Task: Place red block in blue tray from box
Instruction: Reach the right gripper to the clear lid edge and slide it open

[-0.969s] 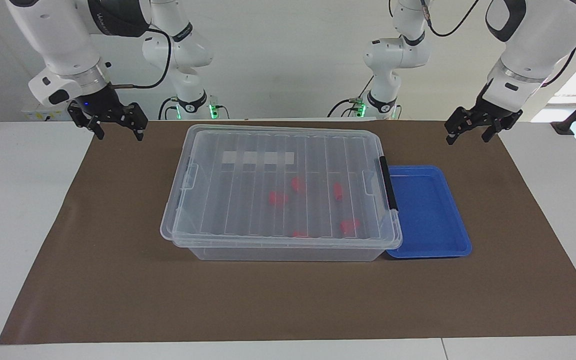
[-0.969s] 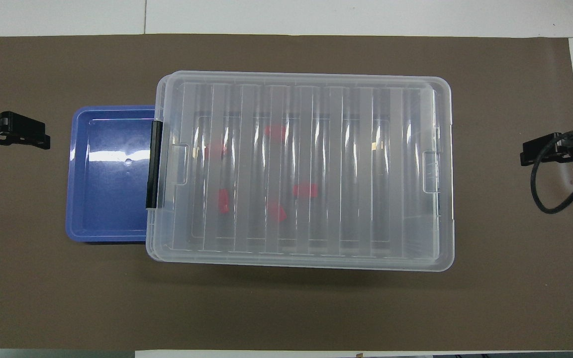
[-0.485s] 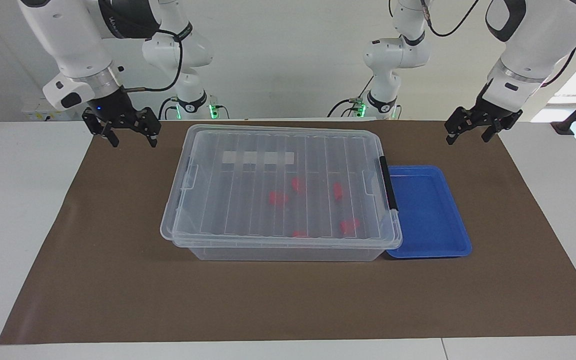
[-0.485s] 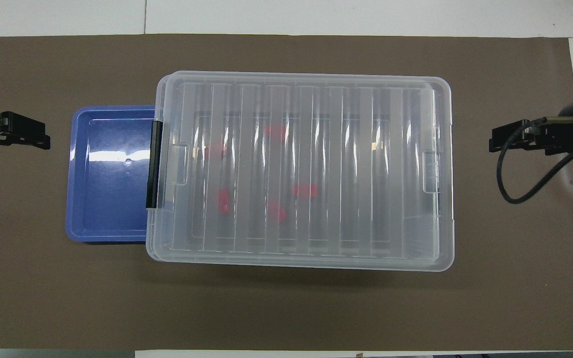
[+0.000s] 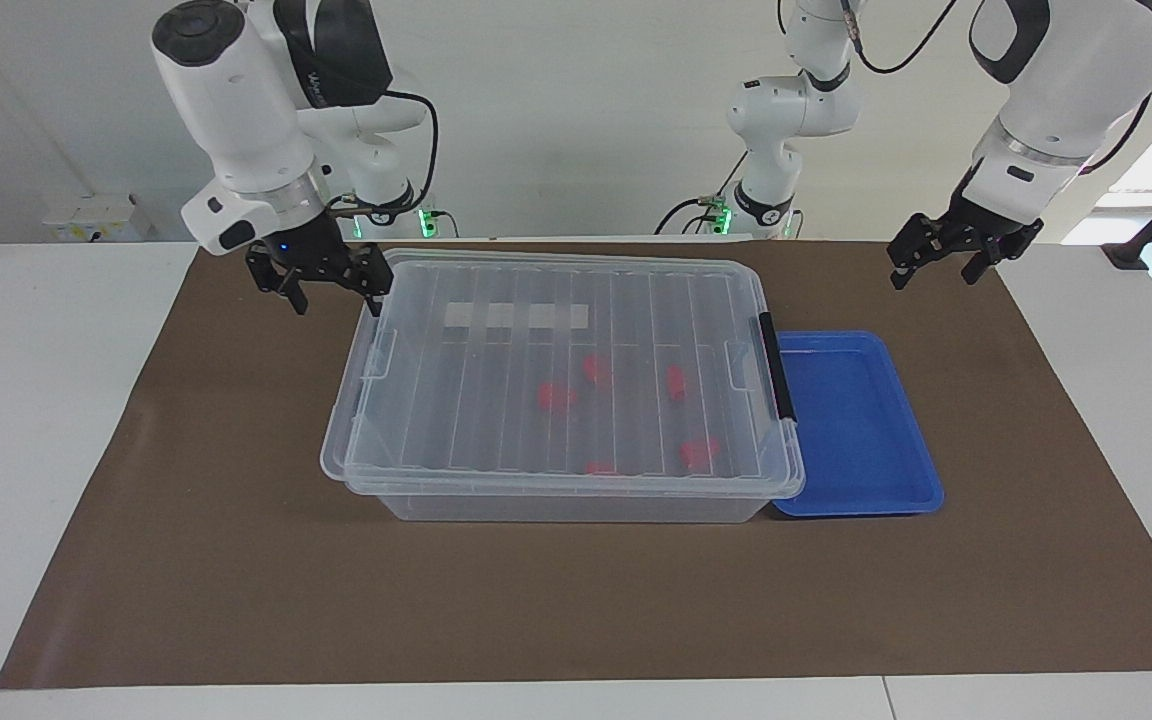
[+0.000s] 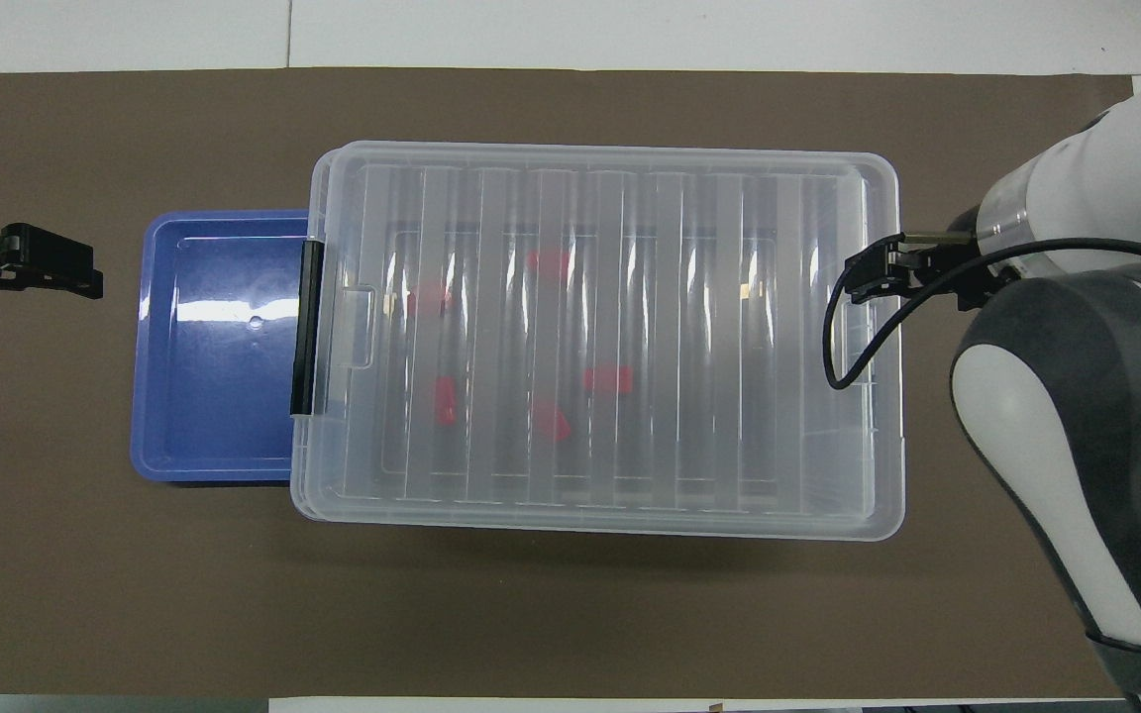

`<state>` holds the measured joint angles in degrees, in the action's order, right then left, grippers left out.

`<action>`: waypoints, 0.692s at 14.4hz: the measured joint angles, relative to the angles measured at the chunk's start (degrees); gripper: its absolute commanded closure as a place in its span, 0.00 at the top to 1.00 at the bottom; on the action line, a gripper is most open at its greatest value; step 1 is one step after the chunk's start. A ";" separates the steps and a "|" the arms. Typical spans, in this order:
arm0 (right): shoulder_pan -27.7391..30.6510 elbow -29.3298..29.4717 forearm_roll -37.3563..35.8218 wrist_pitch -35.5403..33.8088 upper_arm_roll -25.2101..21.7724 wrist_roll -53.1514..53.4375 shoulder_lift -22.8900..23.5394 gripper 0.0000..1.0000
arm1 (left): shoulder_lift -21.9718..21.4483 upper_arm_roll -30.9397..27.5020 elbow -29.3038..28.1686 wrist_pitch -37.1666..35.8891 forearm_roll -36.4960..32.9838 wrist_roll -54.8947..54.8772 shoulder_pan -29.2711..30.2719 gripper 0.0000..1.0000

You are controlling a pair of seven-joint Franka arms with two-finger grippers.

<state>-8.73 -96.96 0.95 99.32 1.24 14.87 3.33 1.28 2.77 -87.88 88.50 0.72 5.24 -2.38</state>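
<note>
Nearest the robots, the right end effector point(image 5: 331, 290) hangs in the air over the box's point(image 5: 561, 375) edge at the right arm's end, fingers parted and grasping nothing. The left end effector point(image 5: 936, 265) waits raised over the brown mat point(image 5: 236, 560) at the left arm's end of the surface, near the blue tray point(image 5: 861, 425), fingers likewise spread and empty.

Farther out, the clear box sits mid-mat with its ribbed lid point(image 6: 595, 337) closed and its black latch handle point(image 5: 777, 380) toward the tray. Several red pieces show through the lid; the oblong red block point(image 5: 675, 383) lies inside, toward the latch end. The blue tray rests just beside the box at the latch end, partly under the lid's overhang.
</note>
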 measured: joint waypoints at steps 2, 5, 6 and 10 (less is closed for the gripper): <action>0.08 -2.38 -0.89 1.98 -0.14 0.00 0.27 1.00 | -0.01 0.00 0.00 -0.02 0.00 0.00 0.00 1.00; 0.10 -5.63 -1.37 4.74 -0.27 0.00 0.25 1.00 | -0.07 0.00 -0.01 -0.05 0.00 0.00 0.00 1.00; 0.10 -6.75 -1.40 5.70 -0.27 0.00 0.23 1.00 | -0.07 0.00 -0.06 -0.05 0.00 0.00 -0.01 1.00; 0.31 -9.78 -1.59 6.92 -0.39 -1.30 -0.18 1.00 | -0.25 0.00 -0.55 -0.05 0.00 0.00 -0.03 1.00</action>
<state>-8.42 -106.73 -0.64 106.24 0.86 13.56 3.15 1.03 2.78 -88.43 88.45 0.72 5.24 -2.40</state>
